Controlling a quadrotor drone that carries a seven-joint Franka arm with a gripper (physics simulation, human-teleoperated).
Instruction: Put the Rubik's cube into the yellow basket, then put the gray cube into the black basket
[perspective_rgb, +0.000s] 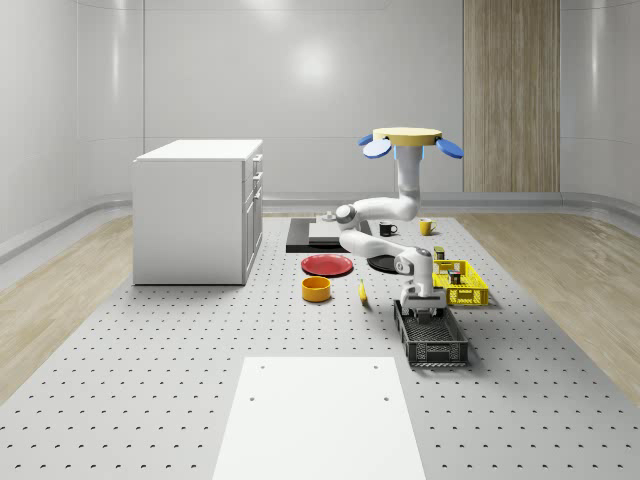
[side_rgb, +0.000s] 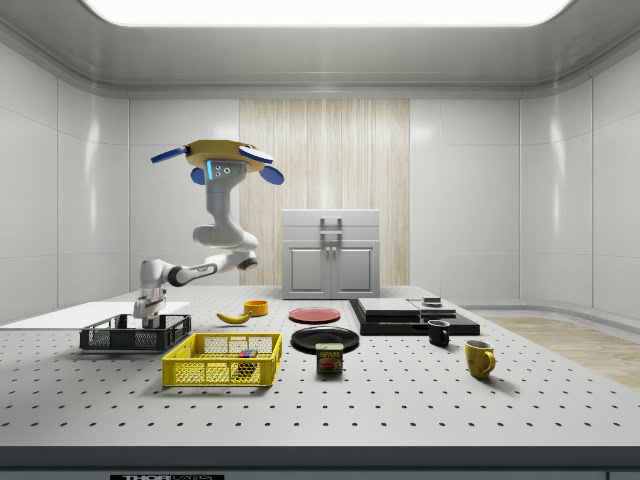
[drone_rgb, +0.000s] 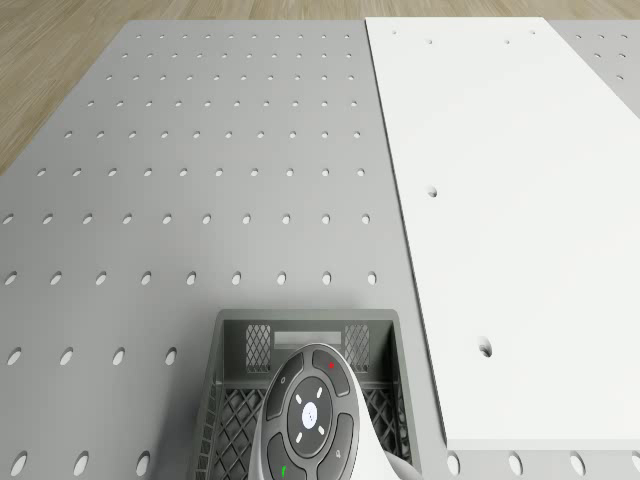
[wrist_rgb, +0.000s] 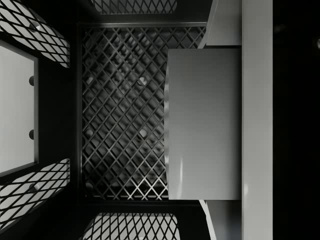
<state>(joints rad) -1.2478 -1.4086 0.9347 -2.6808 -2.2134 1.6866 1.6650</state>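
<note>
While the drone (perspective_rgb: 411, 141) hovers, arm bent down, end effector (perspective_rgb: 424, 309) inside black basket (perspective_rgb: 452, 352).

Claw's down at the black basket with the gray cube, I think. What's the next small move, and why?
Probably open the claw and release: the wrist view shows the gray cube between the fingers, above the black basket mesh floor, inside its walls. The drone hovers behind the baskets.

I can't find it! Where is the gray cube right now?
In the wrist view the gray cube sits between the gripper jaws, just above the mesh floor of the black basket, which lies near the yellow basket toward the whole-scene view's right.
</note>
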